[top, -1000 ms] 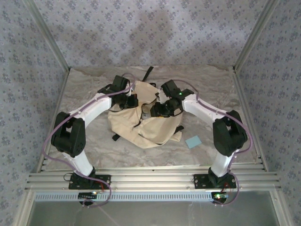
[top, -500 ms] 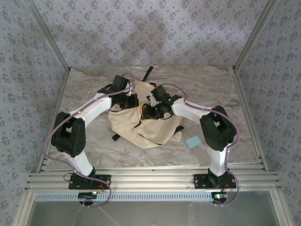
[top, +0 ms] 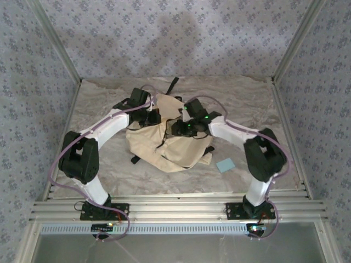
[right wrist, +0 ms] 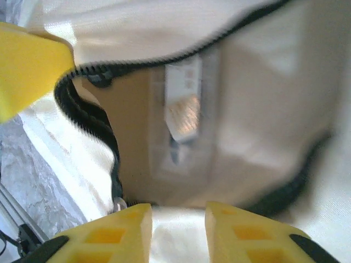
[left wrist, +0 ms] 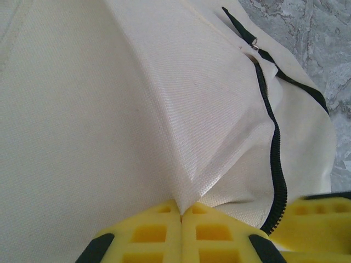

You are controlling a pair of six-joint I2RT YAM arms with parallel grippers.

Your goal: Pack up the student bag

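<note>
Since the earlier frames the right arm's elbow has swung back out toward the right side, while the right fingers [top: 180,127] stay at the mouth of the cream fabric backpack with dark zippers and black straps [top: 164,150]. The left arm and the backpack have not shifted.

The backpack lies slumped in the middle of the grey marbled worktop [top: 274,109], between the two arms. A small light-blue flat square [top: 225,165] lies on the worktop just beside its right corner.

From the left wrist, the left fingers [left wrist: 189,219] are pressed together on a raised fold of the backpack's cloth [left wrist: 109,109], next to the black zipper line [left wrist: 276,170].

From the right wrist, the right fingers [right wrist: 137,227] stand apart over the unzipped opening, with pale cloth showing in the gap; they seem to grip nothing, though the view is blurred. Inside the backpack [right wrist: 252,109] lies a clear plastic case with a white item in it [right wrist: 184,101].
</note>
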